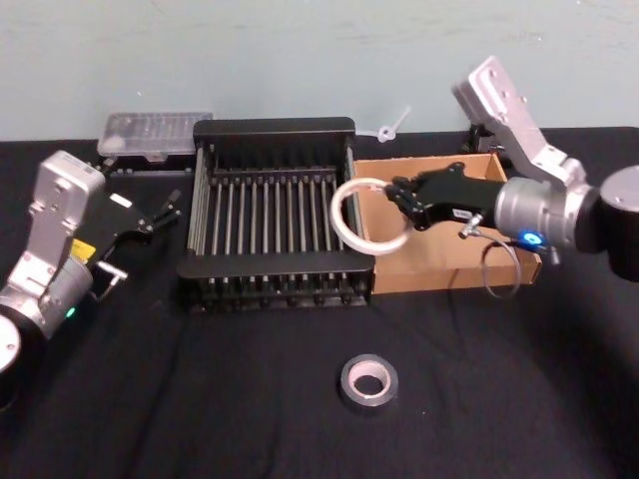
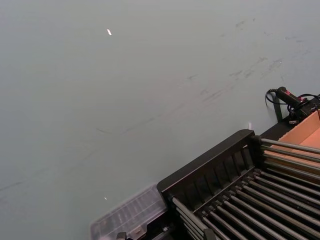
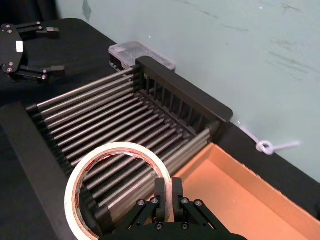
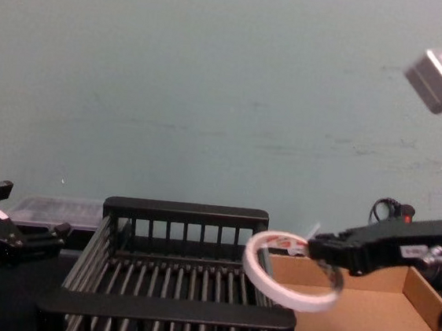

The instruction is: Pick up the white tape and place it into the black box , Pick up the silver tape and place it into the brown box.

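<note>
My right gripper is shut on the white tape, a thin white ring tilted on edge. The ring hangs in the air over the right rim of the black box, where it meets the brown box. In the right wrist view the white tape hangs from the gripper above the black box's ribbed floor. The silver tape lies flat on the black cloth in front of the boxes. My left gripper rests open, left of the black box.
A clear plastic case sits behind the black box's left corner. A white cable tie lies by the wall behind the brown box. A loop of cable hangs under my right wrist. Open cloth surrounds the silver tape.
</note>
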### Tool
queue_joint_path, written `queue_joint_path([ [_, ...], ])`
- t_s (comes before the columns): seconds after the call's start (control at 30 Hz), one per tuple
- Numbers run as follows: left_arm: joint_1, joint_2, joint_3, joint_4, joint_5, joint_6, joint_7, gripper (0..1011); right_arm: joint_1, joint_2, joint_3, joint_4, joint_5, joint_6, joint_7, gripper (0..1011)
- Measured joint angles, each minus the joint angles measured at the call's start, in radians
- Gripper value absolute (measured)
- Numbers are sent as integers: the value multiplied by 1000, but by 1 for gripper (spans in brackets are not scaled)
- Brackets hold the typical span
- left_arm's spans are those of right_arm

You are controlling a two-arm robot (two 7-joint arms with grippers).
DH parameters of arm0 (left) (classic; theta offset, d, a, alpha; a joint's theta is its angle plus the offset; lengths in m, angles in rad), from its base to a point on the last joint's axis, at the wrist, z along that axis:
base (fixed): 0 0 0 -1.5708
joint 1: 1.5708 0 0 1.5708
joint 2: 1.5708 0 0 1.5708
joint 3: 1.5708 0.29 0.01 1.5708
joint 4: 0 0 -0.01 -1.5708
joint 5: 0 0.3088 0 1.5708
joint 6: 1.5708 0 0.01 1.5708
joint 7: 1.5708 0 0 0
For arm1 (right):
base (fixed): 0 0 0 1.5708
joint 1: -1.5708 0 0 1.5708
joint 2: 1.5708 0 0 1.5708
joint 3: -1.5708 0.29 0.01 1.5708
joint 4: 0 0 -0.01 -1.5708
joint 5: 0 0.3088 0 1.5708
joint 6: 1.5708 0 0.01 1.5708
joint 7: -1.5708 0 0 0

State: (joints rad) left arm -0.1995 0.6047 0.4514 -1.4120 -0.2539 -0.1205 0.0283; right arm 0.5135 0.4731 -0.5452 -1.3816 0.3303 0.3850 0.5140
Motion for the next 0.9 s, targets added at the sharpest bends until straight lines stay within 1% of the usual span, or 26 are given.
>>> queue_joint_path([
  [0.17, 0, 0, 0, 0, 0, 0, 0, 1001, 58, -45, -32, 70, -27, -18, 18, 92],
  [0.2, 0, 0, 0, 0, 0, 0, 0, 1001, 58, -45, -32, 70, -27, -18, 18, 92],
  [0.3, 0, 0, 0, 0, 0, 0, 0, 1001, 93, -72, -51, 114, -45, -27, 30, 92],
  [0.4, 0, 0, 0, 0, 0, 0, 0, 1001, 115, -89, -62, 144, -55, -33, 38, 92],
  [0.43, 0, 0, 0, 0, 0, 0, 0, 1001, 129, -102, -69, 164, -62, -37, 43, 92],
  [0.53, 0, 0, 0, 0, 0, 0, 0, 1002, 147, -118, -77, 192, -71, -43, 48, 92],
  [0.57, 0, 0, 0, 0, 0, 0, 0, 1001, 160, -130, -83, 212, -77, -49, 52, 92],
  [0.67, 0, 0, 0, 0, 0, 0, 0, 1001, 180, -153, -91, 247, -86, -58, 59, 92],
  [0.9, 0, 0, 0, 0, 0, 0, 0, 1001, 218, -196, -102, 315, -104, -73, 67, 92],
])
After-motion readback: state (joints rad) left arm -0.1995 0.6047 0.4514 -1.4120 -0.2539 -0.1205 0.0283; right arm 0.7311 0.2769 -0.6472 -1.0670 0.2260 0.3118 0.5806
